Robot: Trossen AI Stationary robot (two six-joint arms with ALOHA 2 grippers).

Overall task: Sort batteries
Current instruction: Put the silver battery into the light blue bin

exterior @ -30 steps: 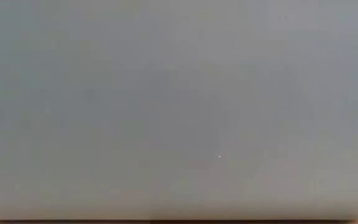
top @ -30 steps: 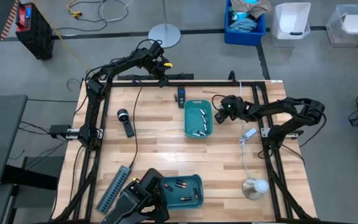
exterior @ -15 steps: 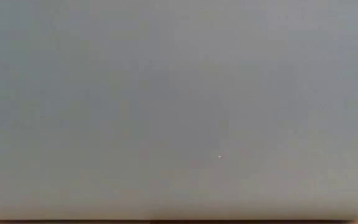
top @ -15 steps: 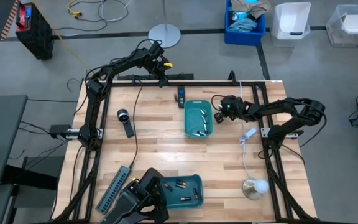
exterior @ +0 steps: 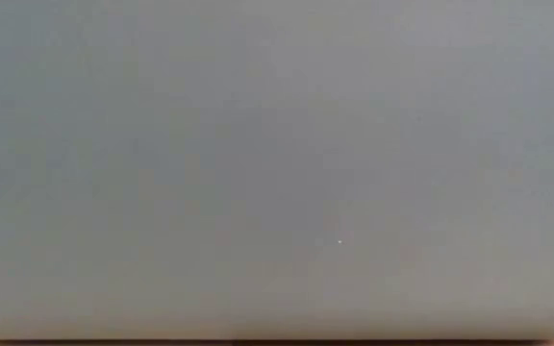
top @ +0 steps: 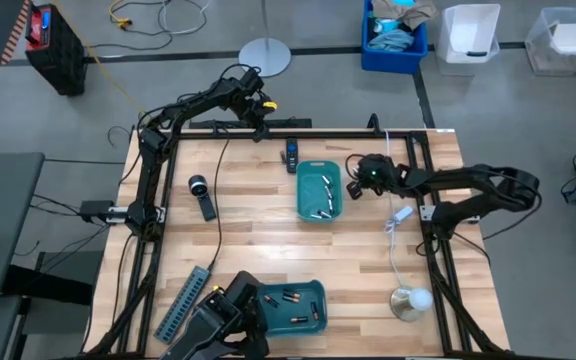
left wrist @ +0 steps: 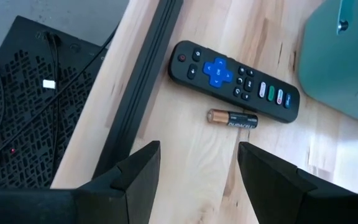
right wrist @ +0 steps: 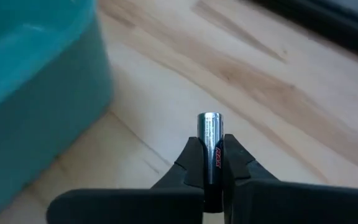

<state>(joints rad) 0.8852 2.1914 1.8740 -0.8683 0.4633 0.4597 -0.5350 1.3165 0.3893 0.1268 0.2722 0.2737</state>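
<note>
My right gripper (right wrist: 211, 163) is shut on a silvery battery (right wrist: 209, 132). It stands just right of the far teal tray (top: 319, 190), which holds several pale batteries. My left gripper (left wrist: 197, 167) hangs open over the table's far edge. Ahead of it a black remote (left wrist: 235, 81) lies flat on the wood, with a dark, copper-ended battery (left wrist: 232, 118) on its side next to it. A second teal tray (top: 293, 305) at the near edge holds several dark batteries. The low view shows only a flat grey surface. My right gripper pinches the silvery battery between its two fingertips (right wrist: 235, 158). The battery lies along the fingers, and its metallic end (right wrist: 209, 118) sticks out past the tips. The fingers come from the table's right side toward the far tray. Whether the battery touches the wood I cannot tell.
A grey power strip (top: 186, 300) lies at the near left and a small black hand-held device (top: 203, 197) at mid left. A white cable runs to a round lamp base (top: 408, 300) at the near right. Black frame rails (top: 438, 250) run along the table's edges.
My right arm has stretched, its elbow swinging toward the table's right edge, while its gripper has stayed beside the far tray.
</note>
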